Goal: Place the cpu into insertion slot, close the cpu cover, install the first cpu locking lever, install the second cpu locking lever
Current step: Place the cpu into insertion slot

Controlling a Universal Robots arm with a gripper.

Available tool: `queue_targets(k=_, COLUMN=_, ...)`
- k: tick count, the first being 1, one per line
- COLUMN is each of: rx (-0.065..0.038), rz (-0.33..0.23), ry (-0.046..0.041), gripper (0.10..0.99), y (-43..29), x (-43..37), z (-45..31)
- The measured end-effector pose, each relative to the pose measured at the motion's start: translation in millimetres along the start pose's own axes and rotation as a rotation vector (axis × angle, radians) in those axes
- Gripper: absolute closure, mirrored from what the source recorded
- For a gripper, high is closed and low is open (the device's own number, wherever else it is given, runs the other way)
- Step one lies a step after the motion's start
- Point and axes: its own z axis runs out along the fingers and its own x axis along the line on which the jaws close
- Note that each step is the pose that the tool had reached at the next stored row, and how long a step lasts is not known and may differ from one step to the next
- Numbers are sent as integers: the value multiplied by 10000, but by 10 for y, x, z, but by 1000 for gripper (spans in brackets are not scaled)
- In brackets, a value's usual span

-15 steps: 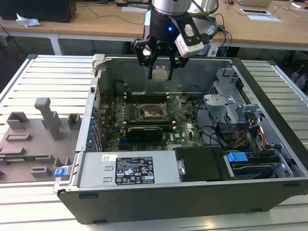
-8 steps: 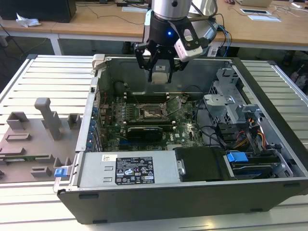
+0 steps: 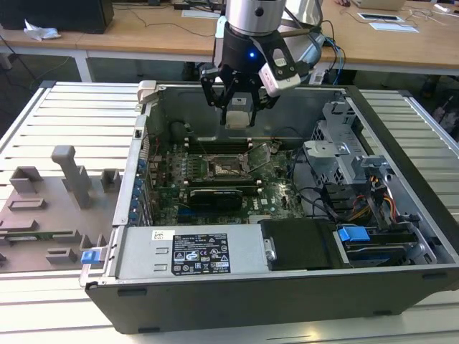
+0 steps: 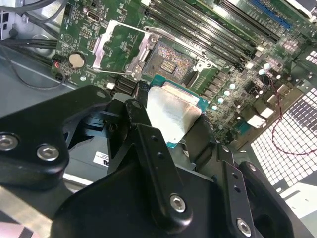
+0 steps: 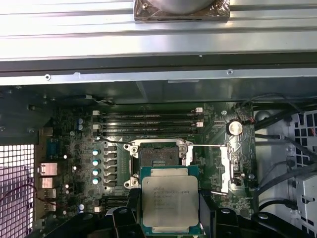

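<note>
My gripper [image 3: 237,115] hangs over the open computer case, shut on the cpu [image 3: 237,119], a small square chip with a silver-grey top. In both wrist views the cpu [image 5: 170,201] [image 4: 173,114] sits between the black fingers [image 4: 136,111], held above the green motherboard [image 3: 276,193] and just short of the insertion slot [image 5: 157,156] [image 4: 171,62]. The slot is bare, with its dark centre showing [image 3: 228,169]. Beside the slot, the cpu cover [image 4: 146,49] [image 5: 225,166] is swung open. Thin locking levers [image 5: 208,145] stand out from the socket.
Memory slots [image 5: 148,121] run along one side of the socket. A long black card [image 3: 215,195] lies on the near side. Cables and a metal drive cage [image 3: 344,161] fill the exterior view's right of the case. A grey fixture tray [image 3: 50,215] lies on the table at the left.
</note>
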Motion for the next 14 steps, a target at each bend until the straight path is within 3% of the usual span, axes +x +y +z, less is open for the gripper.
queue_targets(k=14, rx=0, rz=0, ry=0, gripper=541, y=-7, x=-1, z=77)
